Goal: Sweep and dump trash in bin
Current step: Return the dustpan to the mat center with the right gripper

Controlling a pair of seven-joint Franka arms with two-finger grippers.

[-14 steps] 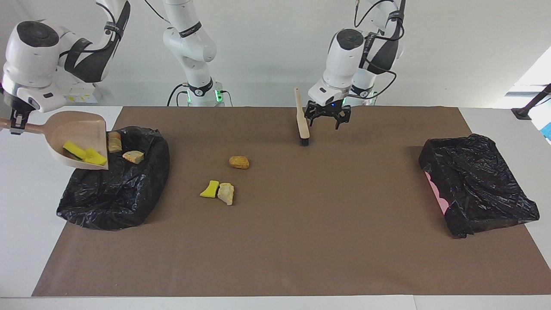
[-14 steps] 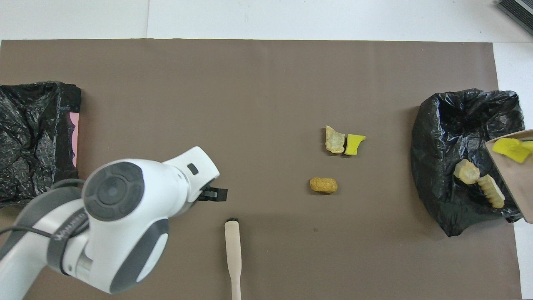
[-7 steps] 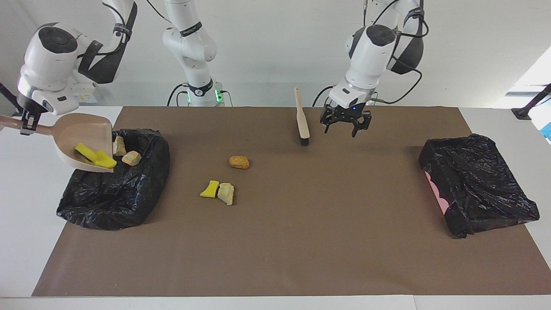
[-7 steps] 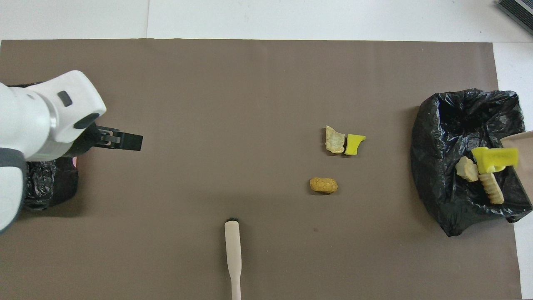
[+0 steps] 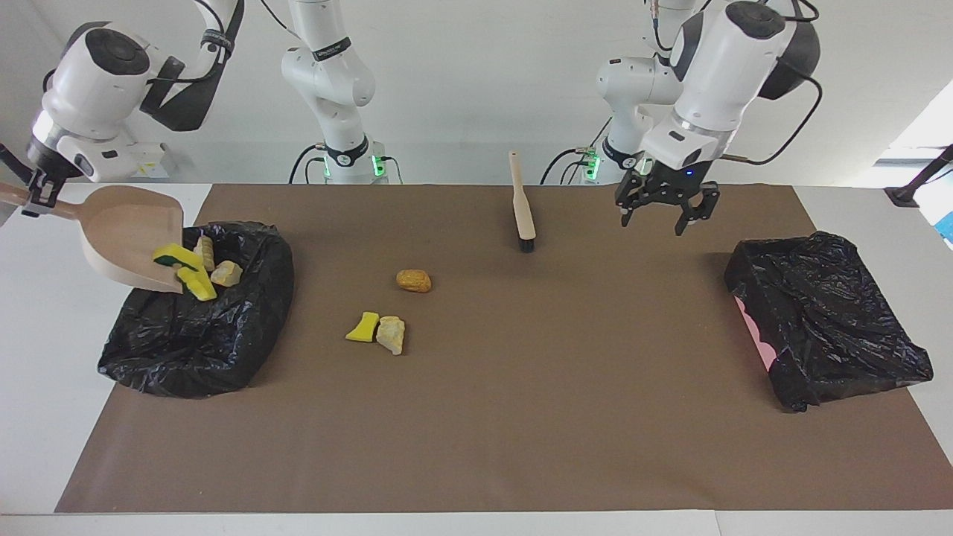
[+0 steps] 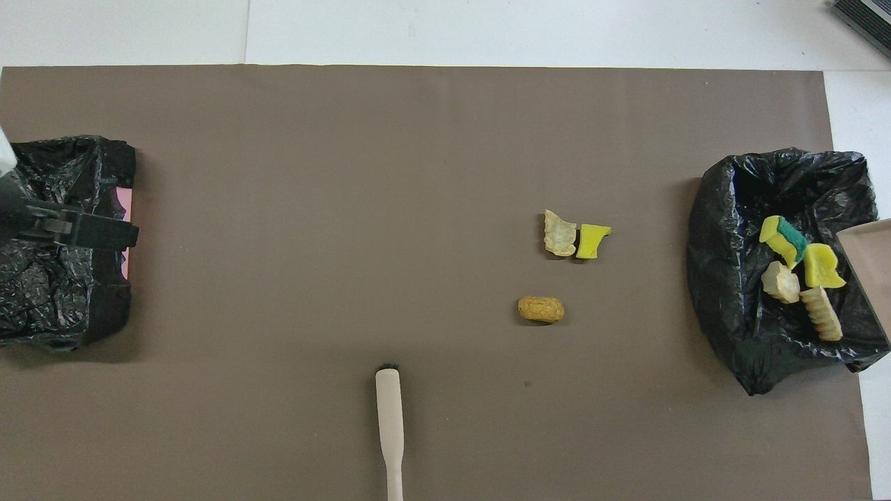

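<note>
Right pincer [image 5: 33, 202] clamps the tilted dustpan [image 5: 130, 238] over the bin [image 5: 201, 335] rim; left pincer [image 5: 663, 211] hangs spread high near the other black bag.

Yellow sponge bits [image 5: 186, 269], one backed in green, sit with pale beige chunks [image 6: 779, 282] in a glossy black bin bag [image 5: 201, 335]. On the plain brown mat [image 5: 521, 417] lie a golden-brown oval lump [image 5: 413, 281], a yellow sponge bit, a pale beige chunk [image 5: 126, 234] and a black-bristled beige brush [image 5: 522, 199].
</note>
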